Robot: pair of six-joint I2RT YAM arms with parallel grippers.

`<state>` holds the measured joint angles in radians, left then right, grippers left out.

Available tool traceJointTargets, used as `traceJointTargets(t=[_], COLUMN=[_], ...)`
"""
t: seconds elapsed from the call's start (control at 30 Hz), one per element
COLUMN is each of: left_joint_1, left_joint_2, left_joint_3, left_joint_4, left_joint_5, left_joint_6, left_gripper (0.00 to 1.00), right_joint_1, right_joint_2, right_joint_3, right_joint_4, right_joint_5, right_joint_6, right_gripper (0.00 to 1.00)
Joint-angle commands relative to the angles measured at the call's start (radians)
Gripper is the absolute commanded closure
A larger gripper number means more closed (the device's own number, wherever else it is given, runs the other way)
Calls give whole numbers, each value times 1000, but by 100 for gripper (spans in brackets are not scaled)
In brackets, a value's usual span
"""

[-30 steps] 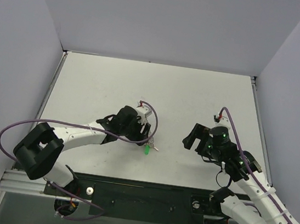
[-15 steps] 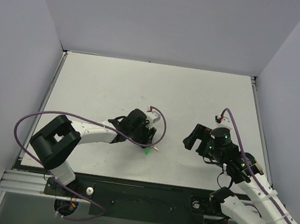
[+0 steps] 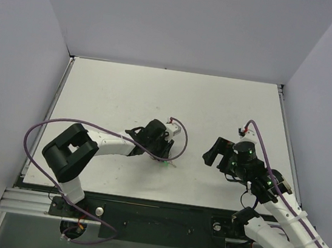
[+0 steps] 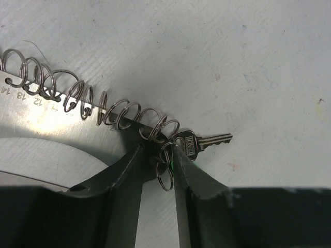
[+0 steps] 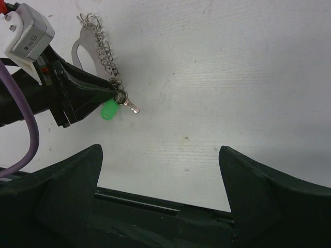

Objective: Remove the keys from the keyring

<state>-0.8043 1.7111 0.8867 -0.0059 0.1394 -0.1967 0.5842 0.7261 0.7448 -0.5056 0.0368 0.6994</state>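
On the pale tabletop (image 4: 243,46), the left gripper (image 4: 158,150) closes on the keyring (image 4: 165,174), with a key (image 4: 200,142) just past its fingertips. The right wrist view shows a green tag (image 5: 108,110) beside them. The right gripper (image 5: 159,151) gapes wide, well apart.

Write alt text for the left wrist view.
Left gripper closes on the small keyring on the white table, one silver key lying just right of it. A chain of wire loops trails up-left along a numbered metal plate.
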Motion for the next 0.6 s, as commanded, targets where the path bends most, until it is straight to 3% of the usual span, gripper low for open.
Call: traceJointTargets(t=[0.0,0.1,0.3,0.57], left_joint_1=[-3,-3,-3,-3], left_joint_2=[24,21,-4,-111], left_joint_3=[41,38,35,5], left_joint_4=[-24,-29,-39,-43], left_joint_5=[22,22,37,103], left_joint_6=[17,17,17,-12], left_gripper=[65,71,100,100], right_joint_1=[5,5,5,5], right_joint_2=[-11,-13,-19,-20], right_joint_3=[16,22,25,33], right_joint_4=[-27,-34,-47,-25], right_joint_5=[3,6,5,-28], right_joint_6=[0,-6,-6,5], right_gripper=[11,11,11,11])
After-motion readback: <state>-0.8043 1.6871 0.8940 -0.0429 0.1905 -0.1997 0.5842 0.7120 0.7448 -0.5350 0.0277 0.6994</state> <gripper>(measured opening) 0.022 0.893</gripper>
